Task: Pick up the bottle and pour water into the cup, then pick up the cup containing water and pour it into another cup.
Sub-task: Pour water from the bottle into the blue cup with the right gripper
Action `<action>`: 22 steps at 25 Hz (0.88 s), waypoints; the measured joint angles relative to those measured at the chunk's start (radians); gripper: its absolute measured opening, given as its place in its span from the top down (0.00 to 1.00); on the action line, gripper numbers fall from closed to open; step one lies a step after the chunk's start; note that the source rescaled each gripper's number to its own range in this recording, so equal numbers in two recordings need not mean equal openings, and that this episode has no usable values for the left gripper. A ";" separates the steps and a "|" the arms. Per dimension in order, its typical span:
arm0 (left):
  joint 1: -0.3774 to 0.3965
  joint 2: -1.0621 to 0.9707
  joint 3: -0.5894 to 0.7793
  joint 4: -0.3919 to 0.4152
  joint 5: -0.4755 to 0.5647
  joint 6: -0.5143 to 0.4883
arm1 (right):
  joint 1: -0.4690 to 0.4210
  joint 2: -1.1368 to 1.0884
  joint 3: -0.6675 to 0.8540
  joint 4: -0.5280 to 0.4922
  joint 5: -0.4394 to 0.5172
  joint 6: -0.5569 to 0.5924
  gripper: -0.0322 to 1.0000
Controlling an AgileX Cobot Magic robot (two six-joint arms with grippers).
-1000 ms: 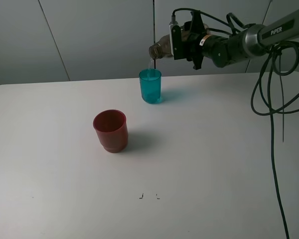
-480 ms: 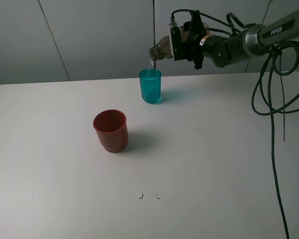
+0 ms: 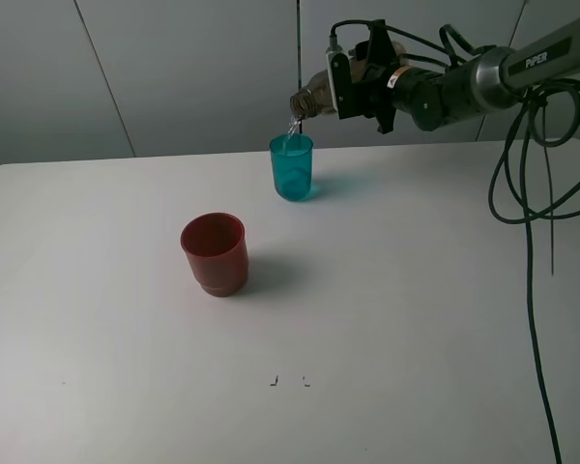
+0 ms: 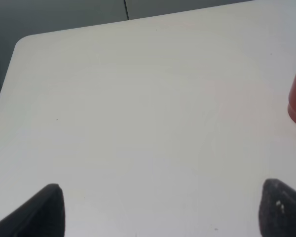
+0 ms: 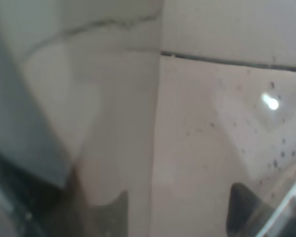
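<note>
Right gripper (image 3: pixel 342 85): you have it clamped on the tall smoky grey-brown translucent plastic bottle (image 3: pixel 312 97), high over the far side of the white table (image 3: pixel 416 319).
Bottle: tipped almost level, its mouth pointing left and slightly down, above the small teal-blue translucent tumbler (image 3: pixel 292 168) — a thin stream of water (image 3: pixel 292 126) falls into it.
Tumbler: upright, far middle of the table.
Red cup: your wide squat dark-red plastic cup (image 3: pixel 215 253) stands upright, nearer and left of the tumbler, well apart.
Left gripper (image 4: pixel 163 212): jaws spread wide over the left of the table.
</note>
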State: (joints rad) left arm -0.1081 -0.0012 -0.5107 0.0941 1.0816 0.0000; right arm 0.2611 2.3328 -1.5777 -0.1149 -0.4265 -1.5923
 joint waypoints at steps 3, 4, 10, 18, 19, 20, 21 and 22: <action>0.000 0.000 0.000 0.000 0.000 0.000 | 0.000 0.000 0.000 0.000 0.000 -0.004 0.96; 0.000 0.000 0.000 0.000 0.000 0.000 | 0.000 0.000 0.000 0.000 -0.002 -0.004 0.96; 0.000 0.000 0.000 0.000 0.000 0.000 | 0.000 0.000 0.000 0.000 -0.002 -0.029 0.96; 0.000 0.000 0.000 0.000 0.000 0.000 | 0.000 0.000 0.000 0.000 -0.006 -0.045 0.96; 0.000 0.000 0.000 0.000 0.000 0.000 | 0.000 0.000 0.000 0.000 -0.008 -0.046 0.96; 0.000 0.000 0.000 0.000 0.000 0.000 | 0.000 0.000 0.000 0.000 -0.009 -0.047 0.96; 0.000 0.000 0.000 0.000 0.000 0.000 | 0.000 0.000 0.000 0.000 -0.010 -0.049 0.96; 0.000 0.000 0.000 0.000 0.000 0.000 | 0.000 0.000 0.000 0.000 -0.018 -0.054 0.96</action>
State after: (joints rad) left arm -0.1081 -0.0012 -0.5107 0.0941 1.0816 0.0000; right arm 0.2611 2.3328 -1.5777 -0.1149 -0.4445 -1.6461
